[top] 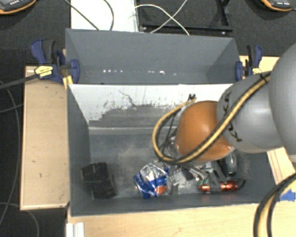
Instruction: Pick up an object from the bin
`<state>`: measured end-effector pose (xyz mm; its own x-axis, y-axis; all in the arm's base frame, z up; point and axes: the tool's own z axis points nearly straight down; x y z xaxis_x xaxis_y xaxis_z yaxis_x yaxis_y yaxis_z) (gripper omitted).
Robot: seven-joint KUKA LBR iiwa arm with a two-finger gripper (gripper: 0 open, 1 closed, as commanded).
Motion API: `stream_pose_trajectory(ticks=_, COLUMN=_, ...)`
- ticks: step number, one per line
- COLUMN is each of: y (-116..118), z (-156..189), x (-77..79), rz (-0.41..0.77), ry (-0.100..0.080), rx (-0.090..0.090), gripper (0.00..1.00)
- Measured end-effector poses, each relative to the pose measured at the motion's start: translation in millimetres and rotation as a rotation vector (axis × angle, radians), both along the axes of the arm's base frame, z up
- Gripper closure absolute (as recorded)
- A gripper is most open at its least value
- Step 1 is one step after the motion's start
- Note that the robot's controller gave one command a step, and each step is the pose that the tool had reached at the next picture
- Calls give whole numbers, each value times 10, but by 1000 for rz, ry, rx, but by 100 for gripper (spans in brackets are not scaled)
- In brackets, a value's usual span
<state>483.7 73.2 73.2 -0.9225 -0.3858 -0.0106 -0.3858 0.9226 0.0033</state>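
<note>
Grey metal bin (79,147): arm's orange dome cover (197,127) sits low, front-right. Gripper (190,173) under it; we can't tell its state. Black blocky lump (98,180) front-left, crumpled blue-silver foil wrapper (152,180) just beside gripper, small copper-red cylinder (222,185) by front wall.

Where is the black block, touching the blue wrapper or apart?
Apart. The camera view shows bare bin floor between black block and blue wrapper.

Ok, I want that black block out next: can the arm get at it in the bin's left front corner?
Probably yes. The black block lies alone on the bin floor, nothing on it, apart from the crumpled blue foil wrapper; the arm hangs further right. Nearby walls may crowd it.
</note>
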Motion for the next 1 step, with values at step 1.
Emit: stream_pose_trajectory(ticks=1, y=-1, z=53, x=-8, rz=1, ry=3, rx=0, gripper=100)
